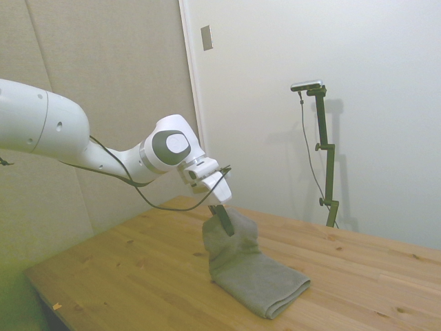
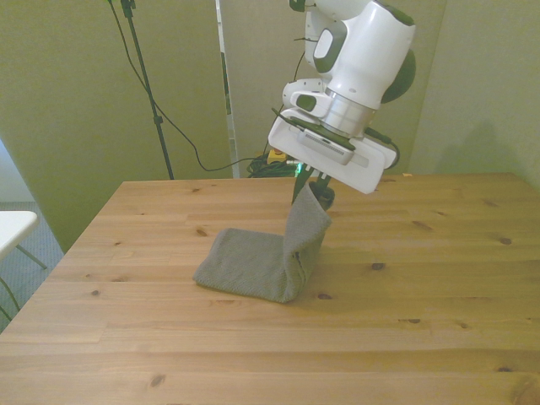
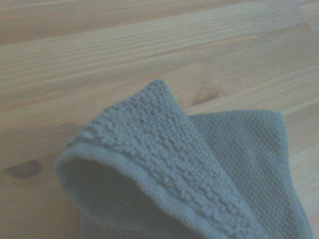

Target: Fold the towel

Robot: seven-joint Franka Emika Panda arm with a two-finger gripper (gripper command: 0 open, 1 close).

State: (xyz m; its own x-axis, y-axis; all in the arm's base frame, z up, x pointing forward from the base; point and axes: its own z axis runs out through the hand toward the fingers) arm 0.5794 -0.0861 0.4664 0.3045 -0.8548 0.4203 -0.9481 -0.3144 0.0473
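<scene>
1 grey terry-cloth towel (image 2: 270, 257) lies near the middle of a wooden table (image 2: 422, 337), one end flat on the boards and the other end lifted clear of them, so that the cloth rises in a steep flap from a bend at the tabletop. The gripper (image 2: 310, 191) of 1 white robot arm (image 1: 103, 148) is clamped on the raised end of the towel, its dark fingers closed on the cloth at the top of the flap. In the side view the gripper (image 1: 222, 219) pinches the upper corner while the flat part of the towel (image 1: 258, 276) stretches toward the table's near edge. The wrist view shows the looped pile and a folded hem of the towel (image 3: 169, 169) from close by, above the plank grain of the table (image 3: 99, 59). The table is of pale knotty pine planks, and the towel is the only loose item seen on it. Plain light walls (image 1: 331, 55) close the room, with 1 small grey wall plate (image 1: 207, 37) beside a white vertical trim. In the front view, black cables (image 2: 169, 126) hang down behind the table
</scene>
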